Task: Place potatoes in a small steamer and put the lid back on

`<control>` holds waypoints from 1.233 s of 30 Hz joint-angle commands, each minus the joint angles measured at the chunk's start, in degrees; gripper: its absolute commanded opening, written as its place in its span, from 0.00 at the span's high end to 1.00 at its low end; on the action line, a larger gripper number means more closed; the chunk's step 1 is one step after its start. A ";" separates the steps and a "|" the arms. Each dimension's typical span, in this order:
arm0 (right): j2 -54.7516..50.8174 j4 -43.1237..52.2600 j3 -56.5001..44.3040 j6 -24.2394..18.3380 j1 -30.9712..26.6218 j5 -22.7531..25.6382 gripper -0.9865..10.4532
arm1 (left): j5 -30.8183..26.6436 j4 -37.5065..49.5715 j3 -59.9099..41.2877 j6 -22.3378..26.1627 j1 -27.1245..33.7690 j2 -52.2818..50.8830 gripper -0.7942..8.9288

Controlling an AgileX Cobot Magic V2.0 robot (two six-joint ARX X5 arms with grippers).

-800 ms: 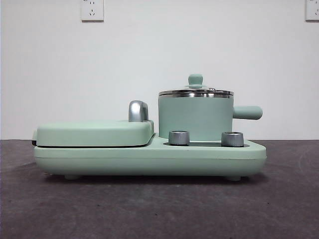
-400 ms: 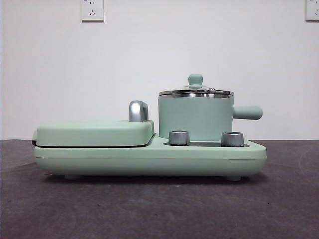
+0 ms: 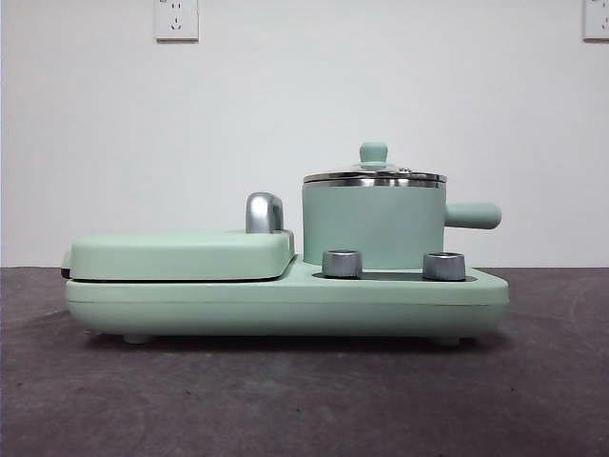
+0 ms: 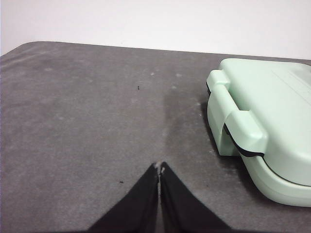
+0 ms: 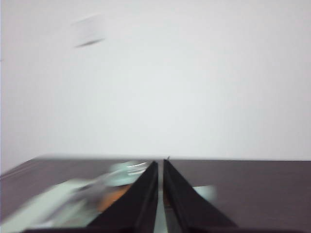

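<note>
The mint-green small steamer [image 3: 373, 227] stands on the right half of the green cooker base [image 3: 285, 307]. The glass lid [image 3: 374, 176] with its green knob sits on the steamer. The potato does not show in the front view. The right wrist view is blurred: behind my shut right gripper [image 5: 161, 162] I see a pale green and steel shape [image 5: 127, 170] and an orange-brown patch [image 5: 112, 198], too blurred to name. My left gripper [image 4: 159, 167] is shut and empty above bare table, beside the cooker's end. Neither arm shows in the front view.
The flat griddle cover [image 3: 181, 254] covers the left half of the base and also shows in the left wrist view [image 4: 272, 111]. Two steel dials [image 3: 342, 263] [image 3: 443, 266] stand in front of the steamer. A steel handle [image 3: 264, 211] rises at the cover's right end.
</note>
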 commanded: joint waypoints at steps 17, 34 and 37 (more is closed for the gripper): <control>-6.23 -2.25 -24.81 -7.98 -4.68 11.39 0.90 | 0.13 -0.31 -1.11 0.57 0.07 -0.11 0.91; -6.23 -1.68 -24.79 -10.62 -2.80 11.65 0.90 | 0.13 -0.31 -1.11 0.57 0.07 -0.11 0.91; -6.23 -1.66 -24.79 -10.60 -2.80 11.65 0.90 | 0.13 -0.31 -1.11 0.57 0.07 -0.11 0.91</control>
